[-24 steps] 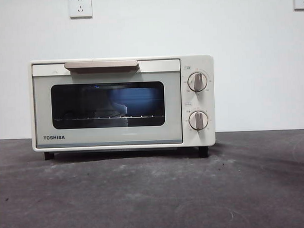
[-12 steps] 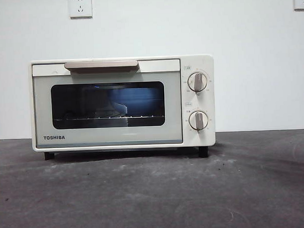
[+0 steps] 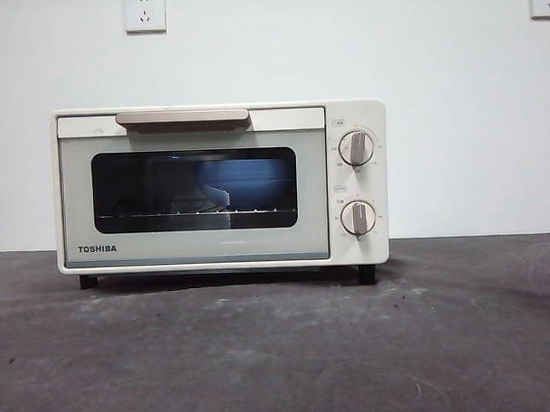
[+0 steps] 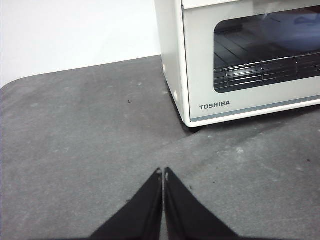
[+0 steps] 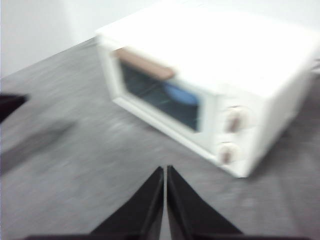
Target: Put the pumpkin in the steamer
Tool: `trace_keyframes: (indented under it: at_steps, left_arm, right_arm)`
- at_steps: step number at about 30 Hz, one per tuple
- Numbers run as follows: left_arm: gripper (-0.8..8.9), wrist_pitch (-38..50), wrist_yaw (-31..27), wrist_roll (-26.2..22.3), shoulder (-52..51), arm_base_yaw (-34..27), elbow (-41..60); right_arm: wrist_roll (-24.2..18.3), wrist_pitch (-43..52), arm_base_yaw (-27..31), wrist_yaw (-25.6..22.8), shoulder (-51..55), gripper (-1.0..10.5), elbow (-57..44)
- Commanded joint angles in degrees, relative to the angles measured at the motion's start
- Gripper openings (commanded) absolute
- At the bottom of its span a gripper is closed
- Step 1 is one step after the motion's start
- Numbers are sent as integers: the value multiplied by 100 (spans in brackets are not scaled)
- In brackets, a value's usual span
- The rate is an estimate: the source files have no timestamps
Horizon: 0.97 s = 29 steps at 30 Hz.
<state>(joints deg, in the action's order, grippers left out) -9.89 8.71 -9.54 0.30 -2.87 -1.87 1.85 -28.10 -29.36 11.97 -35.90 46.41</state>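
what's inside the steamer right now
Through the steamer's shut dark glass door: a wire rack and something blue behind it. No pumpkin shows; the dark glass hides the rest.

The whole right wrist view is smeared with blur. Behind the cream-white boxy steamer's dark glass, a blue shape stays too dim to identify.

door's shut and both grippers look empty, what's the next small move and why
Probably nothing more than drawing the arms back. The steamer has its door closed, and something blue shows behind the glass, though no pumpkin can be made out in any view. The left gripper and the right gripper are both shut and empty above bare table, so there seems to be nothing left to grasp.
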Motion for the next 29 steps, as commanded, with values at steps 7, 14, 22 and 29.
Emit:
trace_keyframes:
  at_steps: [7, 14, 22, 29]
  left_arm:
    - [18, -39, -15, -24, -11, 0, 118]
    - [19, -39, -15, -24, -11, 0, 118]
    - [19, -39, -15, -24, -11, 0, 118]
    - [19, -37, -15, -24, -11, 0, 118]
  right_arm:
    - [-188, 1628, 1978, -2, 1360, 7, -1681]
    - [-188, 2487, 2752, -280, 2498, 7, -3130]
    - [-70, 2553, 2837, -647, 3314, 7, -4083]
    - [275, 2496, 2837, -645, 3569, 6, -4579]
